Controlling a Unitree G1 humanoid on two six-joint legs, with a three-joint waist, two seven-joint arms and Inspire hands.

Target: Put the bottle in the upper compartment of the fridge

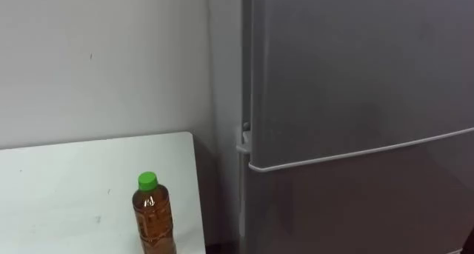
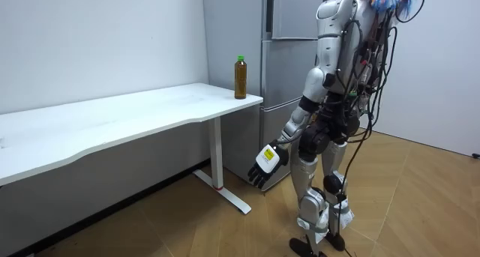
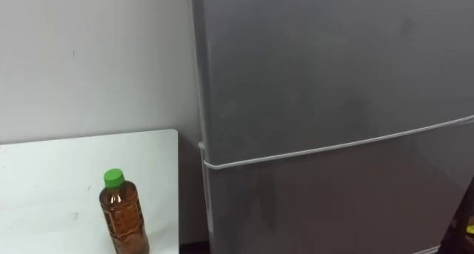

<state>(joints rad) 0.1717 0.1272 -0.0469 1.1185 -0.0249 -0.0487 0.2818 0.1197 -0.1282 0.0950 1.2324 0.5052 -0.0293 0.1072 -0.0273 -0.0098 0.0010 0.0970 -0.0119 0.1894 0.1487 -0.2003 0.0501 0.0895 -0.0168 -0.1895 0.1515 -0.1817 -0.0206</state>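
Observation:
A bottle point(image 1: 154, 217) of brown liquid with a green cap stands upright on the white table point(image 1: 67, 180), close to the table's right-hand edge. In the room view the bottle point(image 2: 240, 77) is at the table's end corner beside the fridge. The grey fridge point(image 1: 355, 69) fills the right of the eye views, and its upper door is open and its lower door closed. I stand in front of the fridge point(image 2: 289, 13). My left hand point(image 2: 266, 163) hangs low at my side with relaxed fingers and holds nothing, well below and apart from the bottle.
A pale wall runs behind the table point(image 2: 135, 111). A narrow gap separates the table's end from the fridge side. The table's leg point(image 2: 219, 156) and foot stand on the wooden floor to my left. The floor behind me is open.

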